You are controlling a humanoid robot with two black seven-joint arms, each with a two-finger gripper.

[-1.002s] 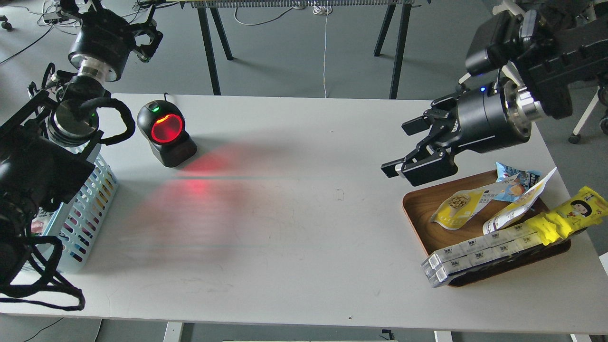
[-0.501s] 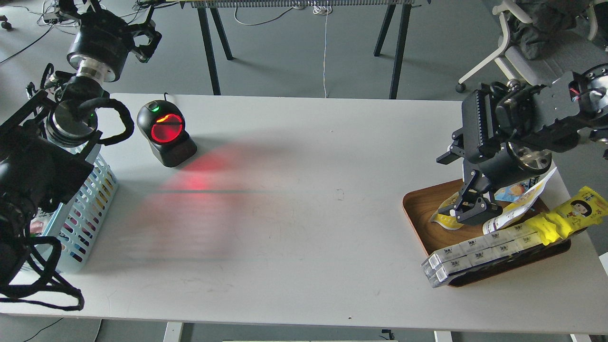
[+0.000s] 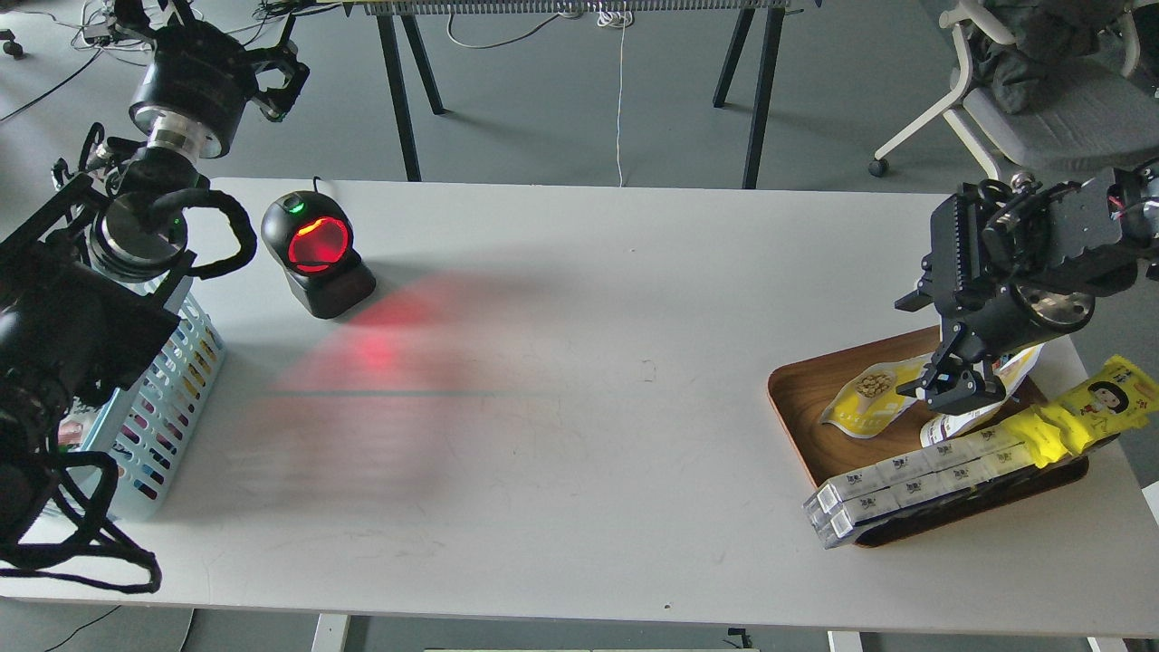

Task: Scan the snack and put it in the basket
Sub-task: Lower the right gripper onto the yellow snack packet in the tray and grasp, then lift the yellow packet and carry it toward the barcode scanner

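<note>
The snack [image 3: 869,398], a yellow and white pouch with golden-brown pieces pictured, lies flat in the brown wooden tray [image 3: 797,398] at the right. My right gripper [image 3: 960,385] points down over the pouch's right end, close to or touching it; its fingers are dark and bunched, so their state is unclear. The light blue slotted basket [image 3: 172,398] stands at the table's left edge, partly hidden by my left arm. My left gripper [image 3: 276,77] is raised at the far left, beyond the table, open and empty.
A black barcode scanner [image 3: 317,254] with a glowing red window stands at the back left and throws red light on the table. The tray also holds a long yellow pack with a child's face [image 3: 1087,407], a white multipack [image 3: 905,484] and another pouch [image 3: 982,412]. An office chair [image 3: 1014,100] stands behind.
My right arm swung down from above the table to the tray, its gripper now pointing down; over the last half second it shifted right along the snack. My left arm has not moved.
</note>
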